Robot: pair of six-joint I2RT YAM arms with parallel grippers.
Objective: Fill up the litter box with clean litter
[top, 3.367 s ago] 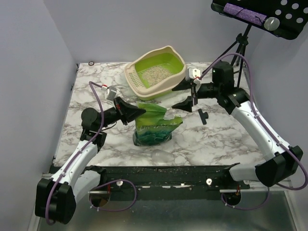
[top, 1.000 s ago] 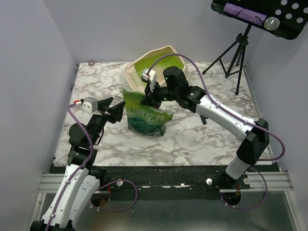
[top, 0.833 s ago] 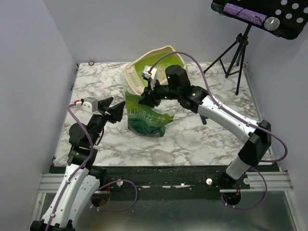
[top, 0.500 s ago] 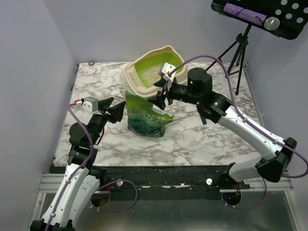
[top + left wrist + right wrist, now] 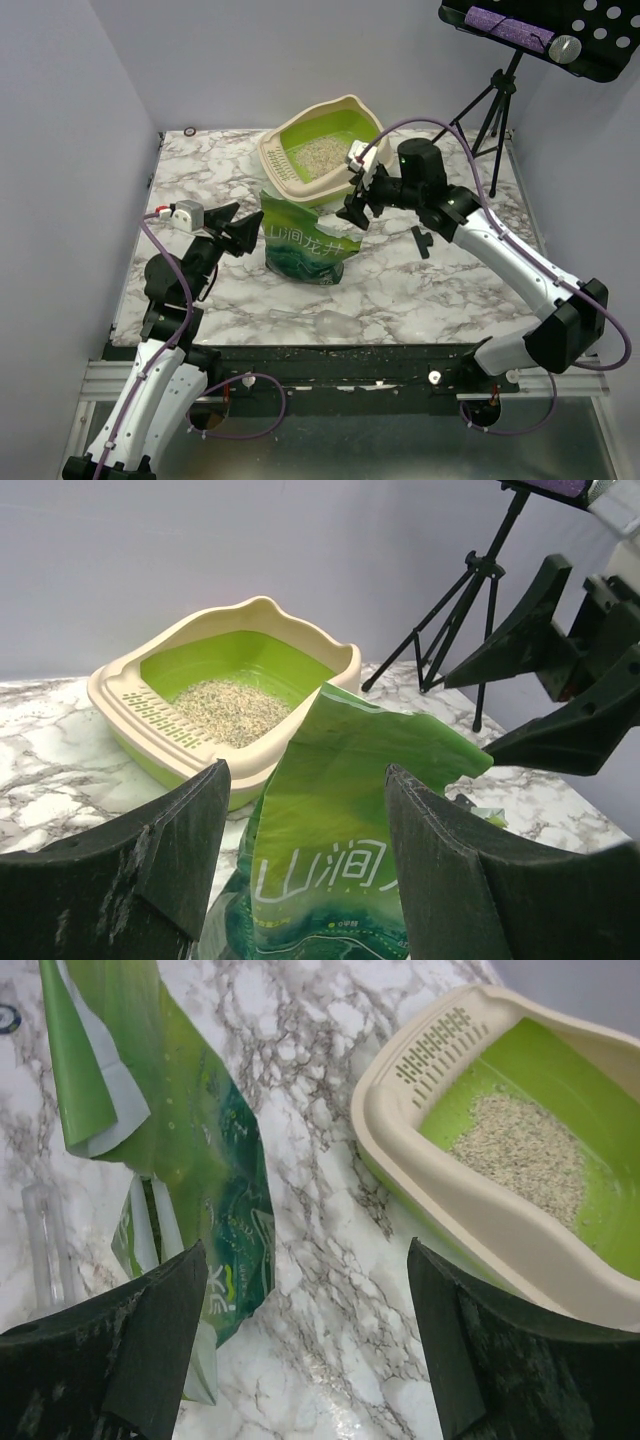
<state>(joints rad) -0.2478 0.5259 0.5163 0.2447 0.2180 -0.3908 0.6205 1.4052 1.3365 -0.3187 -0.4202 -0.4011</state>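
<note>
Green bag [image 5: 305,245] standing, black tripod [image 5: 482,566], marble table [image 5: 430,300]

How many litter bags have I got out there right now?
1. The bag stands upright right in front of the litter box, on its near side. No second bag shows in any view.

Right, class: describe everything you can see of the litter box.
The litter box is a rounded-rectangular, plastic-looking tray, lime-green inside, with a raised beige rim that has a slotted section at one end. It sits upright and flat toward the back of the marble table. A small patch of pale litter covers part of its floor; the rest shows bare green. The left gripper and right gripper do not touch it. The green bag stands in front, apart.
</note>
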